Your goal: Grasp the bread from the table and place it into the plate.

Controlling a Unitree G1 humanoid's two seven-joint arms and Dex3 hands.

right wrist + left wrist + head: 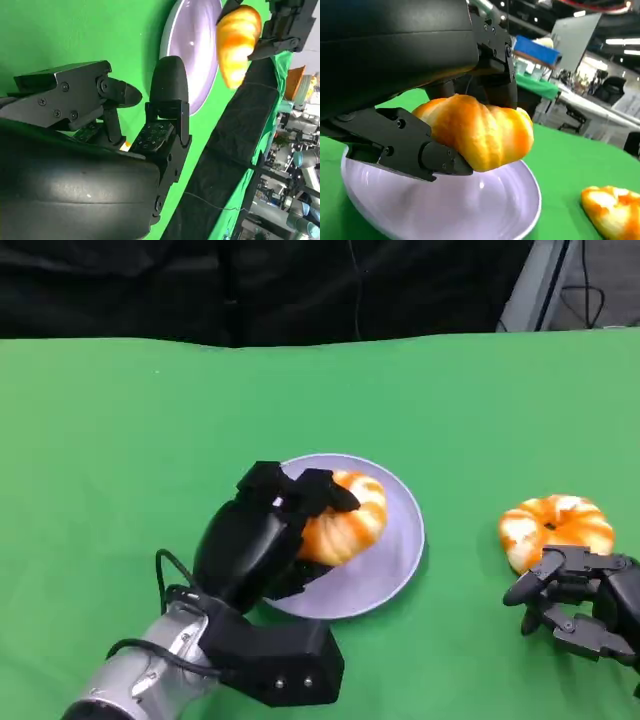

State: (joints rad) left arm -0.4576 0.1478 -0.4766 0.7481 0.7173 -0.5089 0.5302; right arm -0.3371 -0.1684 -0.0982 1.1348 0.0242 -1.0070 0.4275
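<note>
1. Bread [345, 525], an orange-and-white twisted roll, sits at the centre of the head view, held over the lavender plate [395, 560] by the left hand [265, 540].
2. In the left wrist view the fingers [440, 160] grasp the roll from both sides, and it hangs just above the plate's bare surface [470, 205]; whether its underside touches the plate I cannot tell.
3. A second roll [555, 530] lies on the green bench [120, 440] at the right edge of the head view, just above the right hand [580, 600].
4. The right hand's fingers [167, 95] are released, apart and holding nothing, resting near that second roll.
5. The bread looks light and soft, likely to dent under a hard squeeze; its glazed crust may be a little slick. Holding it across the thick middle, as now, seems the safest place.
6. My reading: placing is nearly done, with only the letting go left.
</note>
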